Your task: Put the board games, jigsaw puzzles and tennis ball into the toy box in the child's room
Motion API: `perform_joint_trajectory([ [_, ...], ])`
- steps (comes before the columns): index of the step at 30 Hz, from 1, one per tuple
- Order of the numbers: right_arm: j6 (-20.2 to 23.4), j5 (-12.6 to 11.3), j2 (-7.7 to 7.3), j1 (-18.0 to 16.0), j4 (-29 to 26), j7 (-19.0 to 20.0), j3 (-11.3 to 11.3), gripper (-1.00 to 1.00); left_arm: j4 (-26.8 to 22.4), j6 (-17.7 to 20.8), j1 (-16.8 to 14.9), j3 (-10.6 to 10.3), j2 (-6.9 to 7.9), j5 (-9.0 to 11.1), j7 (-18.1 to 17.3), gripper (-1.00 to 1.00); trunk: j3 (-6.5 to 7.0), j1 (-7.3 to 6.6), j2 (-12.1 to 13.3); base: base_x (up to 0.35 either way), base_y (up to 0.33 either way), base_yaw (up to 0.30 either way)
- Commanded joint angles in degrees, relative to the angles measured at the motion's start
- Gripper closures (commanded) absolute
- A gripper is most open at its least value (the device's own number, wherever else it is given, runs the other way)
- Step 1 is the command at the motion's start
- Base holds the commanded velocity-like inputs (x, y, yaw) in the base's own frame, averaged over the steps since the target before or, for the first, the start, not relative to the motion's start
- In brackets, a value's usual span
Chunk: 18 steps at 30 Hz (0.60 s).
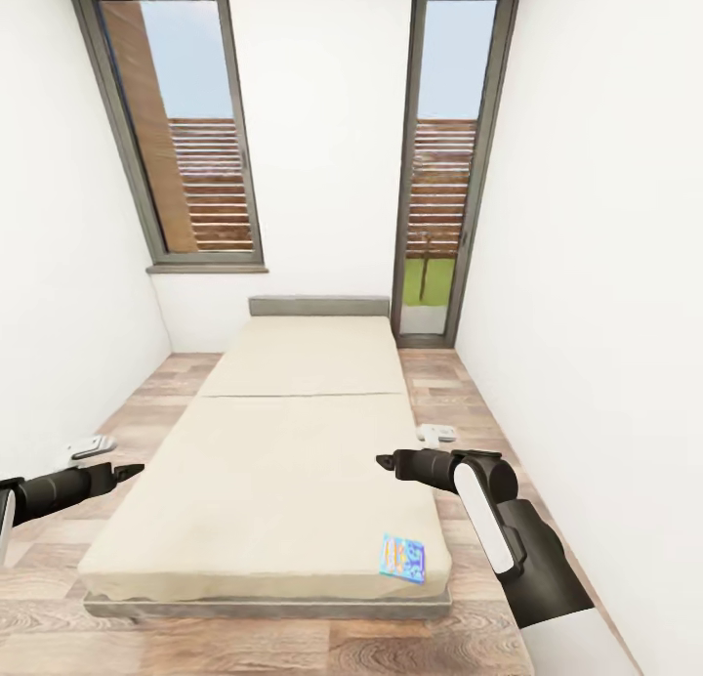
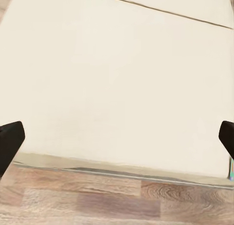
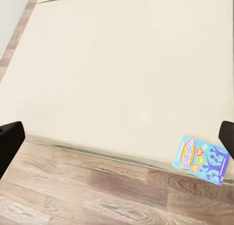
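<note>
The light blue board game (image 1: 403,558) is seen flat at the bed's (image 1: 293,442) near right corner, below the released right end effector (image 1: 388,460), which is nearer than the released left end effector (image 1: 132,471).

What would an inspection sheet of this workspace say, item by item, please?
Surface: bed, plain beige mattress in two sections, grey base, low grey headboard.
Job's things: one light blue board game lies flat near the mattress corner closest to the robot, on its right side; also seen in the right wrist view. No other toy seen.
Clutter: none seen.
Grippers: left gripper and right gripper both empty; wrist views show the fingers wide apart.
Cables: nothing seen.
Surroundings: white walls, wood-plank floor, two tall grey-framed windows.
</note>
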Motion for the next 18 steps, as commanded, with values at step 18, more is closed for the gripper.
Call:
perform_joint_trajectory([
  [18, 0.12, -0.04, 0.02, -0.06, 0.24, -0.12, 0.01, -1.00, -0.22, 0.17, -0.04, 0.10, -0.01, -0.56, -0.59, -1.00, -0.08, 0.05, -0.13, 0.027, 0.134, -0.022],
])
